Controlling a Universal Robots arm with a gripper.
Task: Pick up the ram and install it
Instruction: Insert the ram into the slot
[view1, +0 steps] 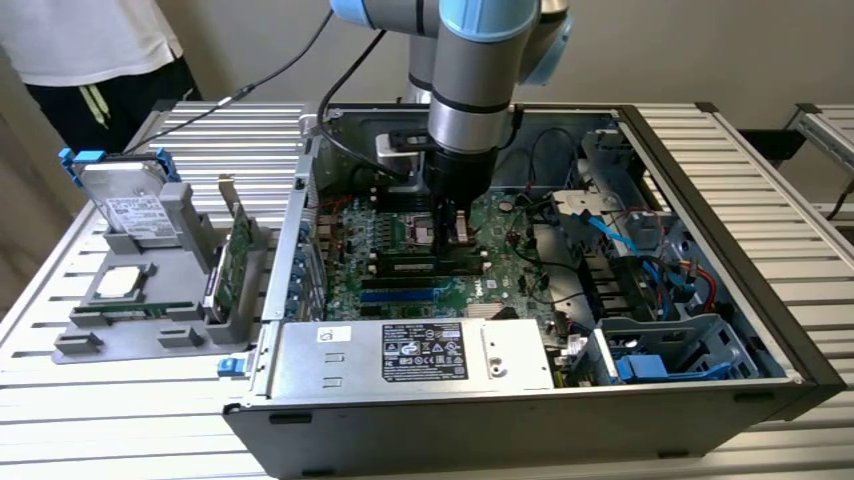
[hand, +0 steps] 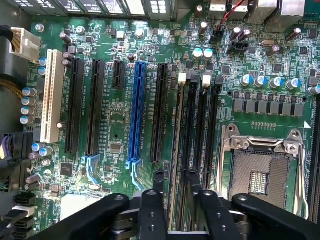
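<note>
The tool (hand: 175, 177) straddles the slotted ram (hand: 178, 125), gaps either side.

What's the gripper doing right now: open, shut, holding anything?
Gripper: open; fingers stand apart on either side of the ram, which sits on the motherboard.

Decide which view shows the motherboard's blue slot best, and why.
The wrist view: the blue slot lies close and full-length between black slots. The exterior view gives a thin blue strip beside the power supply.
</note>
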